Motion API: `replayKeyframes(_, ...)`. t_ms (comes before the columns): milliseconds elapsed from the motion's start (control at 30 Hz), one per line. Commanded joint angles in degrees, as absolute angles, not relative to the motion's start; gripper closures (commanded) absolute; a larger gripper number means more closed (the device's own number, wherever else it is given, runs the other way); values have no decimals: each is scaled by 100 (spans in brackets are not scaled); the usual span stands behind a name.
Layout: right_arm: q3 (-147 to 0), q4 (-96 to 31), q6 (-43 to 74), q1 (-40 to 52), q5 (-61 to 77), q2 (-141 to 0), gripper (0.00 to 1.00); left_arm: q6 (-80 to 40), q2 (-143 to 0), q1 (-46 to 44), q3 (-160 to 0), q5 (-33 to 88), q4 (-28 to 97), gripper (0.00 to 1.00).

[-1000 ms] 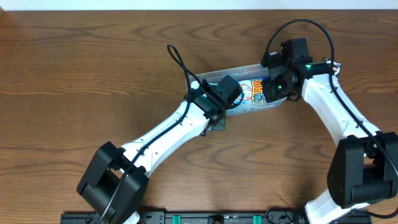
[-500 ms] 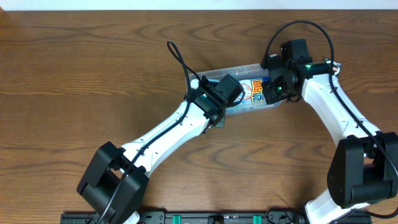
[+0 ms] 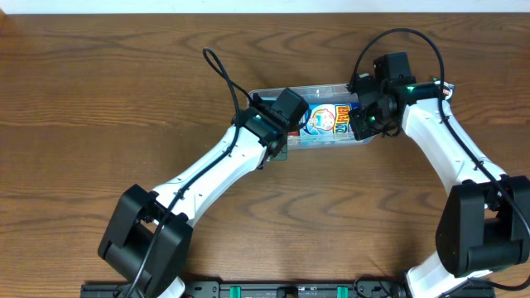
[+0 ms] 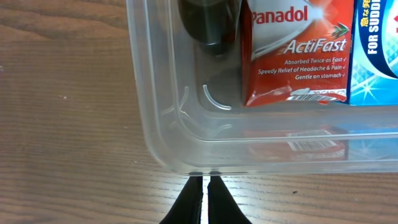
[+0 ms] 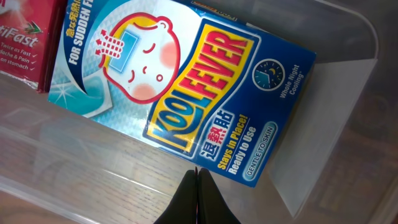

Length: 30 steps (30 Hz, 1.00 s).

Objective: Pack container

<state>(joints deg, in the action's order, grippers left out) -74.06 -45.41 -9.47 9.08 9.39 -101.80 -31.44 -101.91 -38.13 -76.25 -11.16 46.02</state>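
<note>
From above, the white left arm (image 3: 236, 153) covers one end of the clear plastic rectangular tub (image 3: 330, 88), so what lies there is hidden. In the left wrist view, a dark rounded object (image 4: 208, 25) runs off the top edge, unidentifiable.

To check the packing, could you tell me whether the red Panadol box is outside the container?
No, the Panadol box lies inside the container, beside the KoolFever box.

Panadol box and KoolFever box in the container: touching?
Touching. Left wrist view: the Panadol box lies edge to edge against the KoolFever box, with no gap visible between them.
</note>
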Motion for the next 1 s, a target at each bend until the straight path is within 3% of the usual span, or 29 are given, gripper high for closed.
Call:
replayKeyframes(0, -7371, -4567, -926, 941, 1007, -10239, 99, -3041, -10272, -3789, -7603, -1271, 4574, 93)
replayKeyframes(333, -7675, -4285, -926, 934, 1125, -10167, 96, -2980, -10173, -3789, -7605, -1271, 4668, 94)
replayKeyframes(500, -8416, -4429, -856, 919, 1140, -10014, 89, -2978, -9784, -3736, -7609, -1278, 4753, 93)
replayKeyframes(733, -8917, -4899, -475, 513, 735, -9734, 87, -2980, -9006, -3070, -7607, -1459, 4925, 92)
replayKeyframes(833, -8917, -5181, -475, 128, 401, -9706, 81, -2978, -8761, -2565, -7607, -1754, 5063, 83)
replayKeyframes(933, -8912, -5419, -475, -322, 279, -9719, 69, -2961, -8672, -1988, -7607, -1767, 5094, 63)
replayKeyframes(967, -8912, -5492, -478, -486, 279, -9723, 64, -2963, -8674, -1809, -7607, -1767, 5092, 50)
